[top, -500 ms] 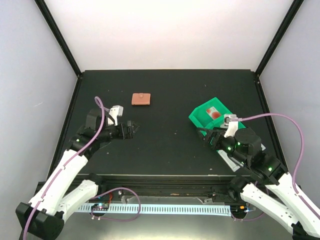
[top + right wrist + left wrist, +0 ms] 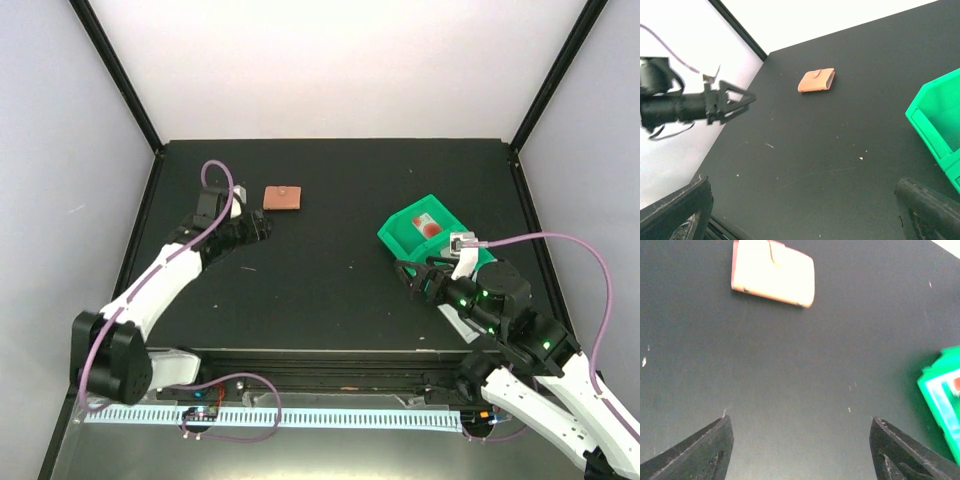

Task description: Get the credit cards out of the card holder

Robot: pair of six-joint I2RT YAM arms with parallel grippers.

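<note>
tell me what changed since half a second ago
The left hand swung out toward the far side, ending just short of the wallet, open and holding nothing. The wallet, the green bin and the open right hand stayed about where they were.

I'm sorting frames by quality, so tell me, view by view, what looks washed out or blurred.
Left wrist: the wallet is overexposed, nearly cream, with soft edges; the green bin smears at the right edge. Right wrist: the wallet looks orange and crisp, but the left arm is blurred. Top view: evenly lit, sharp, no glare on the table.
</note>
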